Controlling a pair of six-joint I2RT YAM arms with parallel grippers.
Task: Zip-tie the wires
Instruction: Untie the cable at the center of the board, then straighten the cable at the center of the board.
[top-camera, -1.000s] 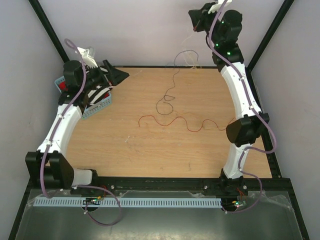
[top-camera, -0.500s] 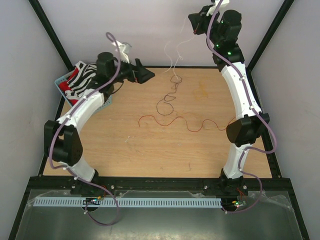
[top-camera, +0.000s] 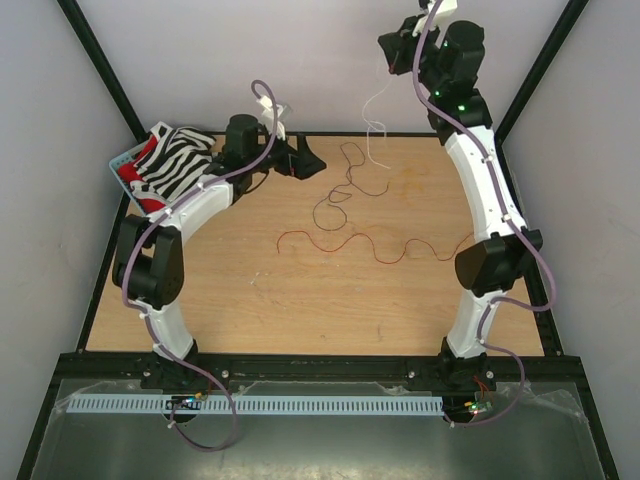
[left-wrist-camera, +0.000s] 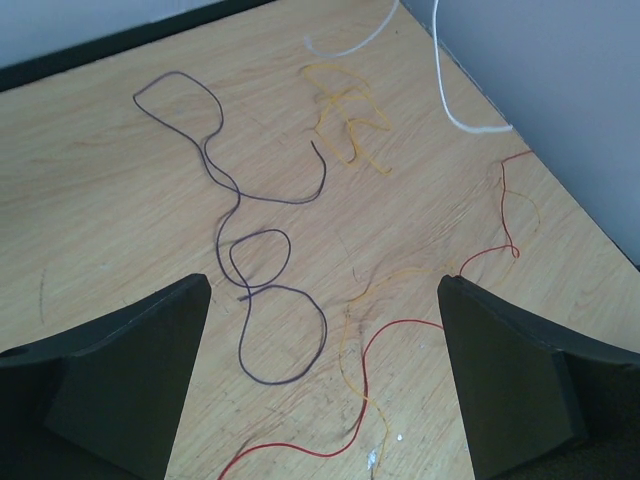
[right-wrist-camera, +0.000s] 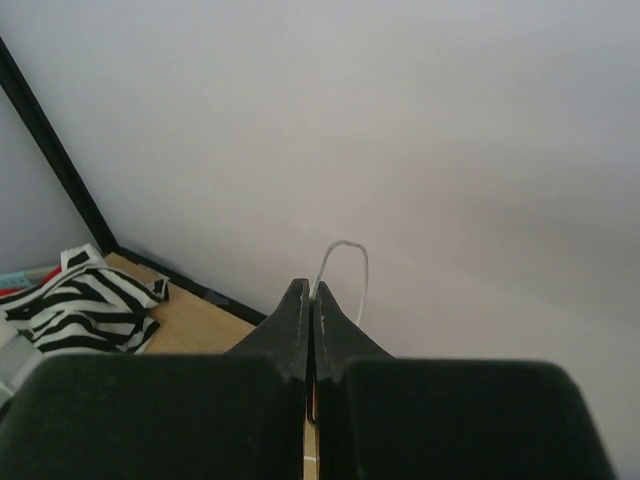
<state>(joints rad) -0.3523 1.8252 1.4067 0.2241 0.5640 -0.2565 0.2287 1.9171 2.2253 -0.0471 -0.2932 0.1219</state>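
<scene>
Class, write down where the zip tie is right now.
Top view: the zip tie hangs from the shut right hand at the top, a little right of centre. Its lower end dangles by the far edge of the table, near the wires.

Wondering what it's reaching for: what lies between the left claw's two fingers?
In the left wrist view: the looped dark wire, a red wire and a yellow strand.

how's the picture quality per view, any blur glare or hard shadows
Top external: even soft light, no glare on the table, wires hair-thin and faint. Left wrist: wires crisp against the wood grain, the left gripper dark and featureless. Right wrist: right gripper dark and soft at the bottom, zip tie loop pale against the bright wall.
</scene>
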